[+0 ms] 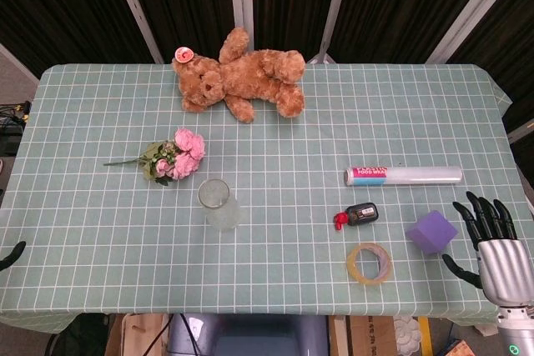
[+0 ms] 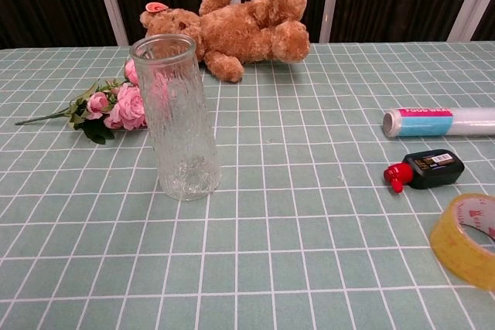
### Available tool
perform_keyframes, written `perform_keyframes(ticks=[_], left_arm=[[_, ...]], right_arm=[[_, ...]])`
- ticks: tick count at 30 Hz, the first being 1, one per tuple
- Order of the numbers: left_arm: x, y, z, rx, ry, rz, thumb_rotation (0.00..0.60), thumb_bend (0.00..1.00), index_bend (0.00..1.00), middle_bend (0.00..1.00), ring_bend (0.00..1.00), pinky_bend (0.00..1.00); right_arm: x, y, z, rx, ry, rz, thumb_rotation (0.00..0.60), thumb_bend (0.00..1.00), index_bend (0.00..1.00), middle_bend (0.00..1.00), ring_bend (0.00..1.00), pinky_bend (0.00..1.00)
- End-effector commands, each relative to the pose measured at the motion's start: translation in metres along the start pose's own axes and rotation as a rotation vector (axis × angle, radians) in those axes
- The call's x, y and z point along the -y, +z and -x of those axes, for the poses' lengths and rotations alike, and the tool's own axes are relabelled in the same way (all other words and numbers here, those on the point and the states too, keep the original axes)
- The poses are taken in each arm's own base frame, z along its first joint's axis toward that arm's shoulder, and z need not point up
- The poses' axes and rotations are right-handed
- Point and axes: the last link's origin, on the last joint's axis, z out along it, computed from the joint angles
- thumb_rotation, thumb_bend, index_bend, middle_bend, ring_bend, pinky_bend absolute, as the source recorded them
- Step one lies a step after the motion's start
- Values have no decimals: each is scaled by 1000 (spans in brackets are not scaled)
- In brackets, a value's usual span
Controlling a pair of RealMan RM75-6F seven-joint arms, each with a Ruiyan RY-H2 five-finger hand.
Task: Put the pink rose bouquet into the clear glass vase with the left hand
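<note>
The pink rose bouquet [image 1: 173, 157] lies flat on the green checked tablecloth, its stem pointing left; in the chest view the bouquet [image 2: 116, 106] sits behind and left of the vase. The clear glass vase [image 1: 219, 204] stands upright and empty just right of and nearer than the flowers, and it looms large in the chest view as the vase [image 2: 176, 117]. Only a dark fingertip of my left hand [image 1: 12, 253] shows at the left edge, far from the bouquet. My right hand [image 1: 492, 235] rests at the right edge, fingers spread, holding nothing.
A brown teddy bear [image 1: 242, 72] lies at the back. Right of centre are a clear roll with a pink label [image 1: 403, 176], a small black bottle with a red cap [image 1: 357, 215], a tape ring [image 1: 369, 263] and a purple block [image 1: 431, 232] beside my right hand.
</note>
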Motion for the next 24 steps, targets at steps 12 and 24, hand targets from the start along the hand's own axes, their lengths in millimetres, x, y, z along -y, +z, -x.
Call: perform_keyframes(ticks=[12, 24], left_arm=[[-4, -1, 2, 10, 8, 15, 600, 269, 141, 44, 0, 50], [-3, 2, 3, 10, -5, -1, 600, 270, 133, 42, 0, 50]], right_arm=[[-1, -1, -1, -1, 5, 3, 600, 205, 142, 78, 76, 0], [0, -1, 1, 14, 1, -1, 600, 204, 141, 78, 76, 0]])
